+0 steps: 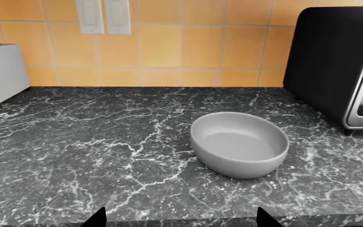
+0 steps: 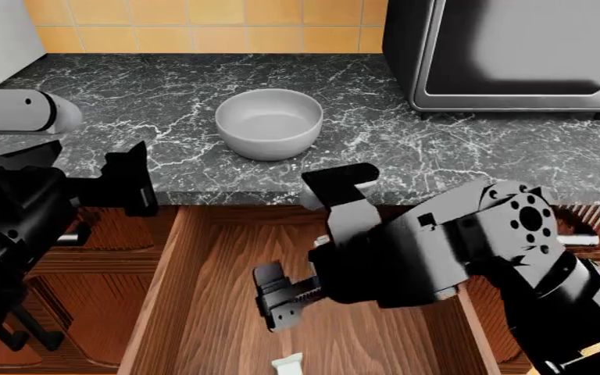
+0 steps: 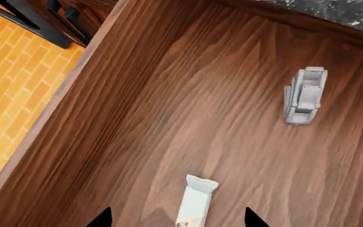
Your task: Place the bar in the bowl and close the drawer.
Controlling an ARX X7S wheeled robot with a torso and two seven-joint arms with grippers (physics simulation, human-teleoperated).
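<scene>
The drawer (image 2: 216, 312) stands pulled out below the front edge of the surface (image 2: 123, 94), with the bar (image 3: 194, 203) lying flat on its wooden floor. The right hand (image 2: 277, 301) hovers open above it, fingers apart. The bowl (image 2: 269, 123) sits near that front edge, beside the oven (image 2: 508, 55). The left hand (image 2: 123, 183) is open beside the drawer.

A black marble countertop (image 2: 467, 156) is backed by orange wall tiles (image 1: 168, 42); a dark oven (image 2: 519, 51) is set upon it.
</scene>
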